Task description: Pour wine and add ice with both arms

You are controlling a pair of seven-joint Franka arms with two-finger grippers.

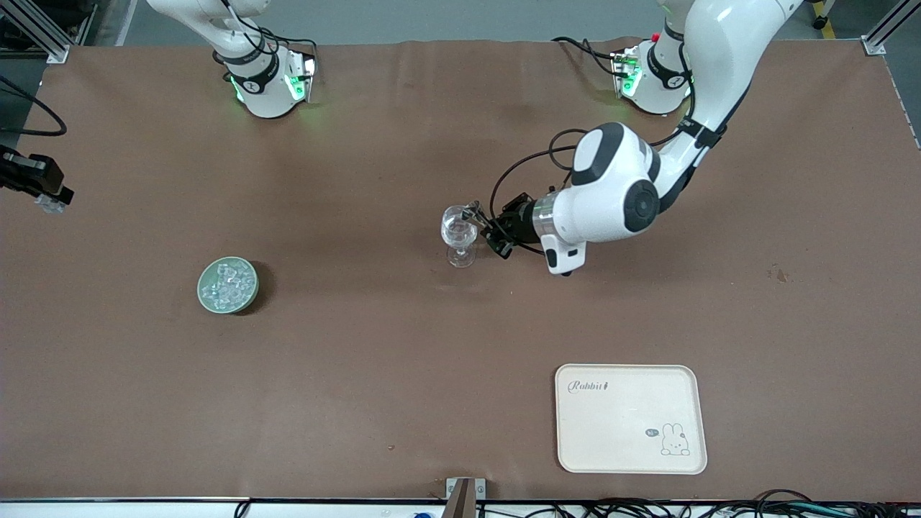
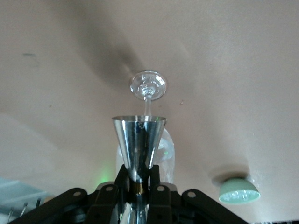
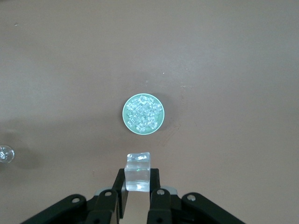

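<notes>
Shiny hourglass jigger (image 2: 139,145), glassy cube (image 3: 138,171).

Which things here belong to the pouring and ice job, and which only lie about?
Belong to the job:
- shiny metal hourglass jigger, gripped by left gripper at the clear stemmed glass
- clear ice cube in right gripper
- pale green round dish of cubes

Lying about:
- cream rectangular rabbit tray

Shiny jigger (image 2: 139,144) tipped at glass; ice cubes (image 1: 227,283) heaped in dish.
</notes>
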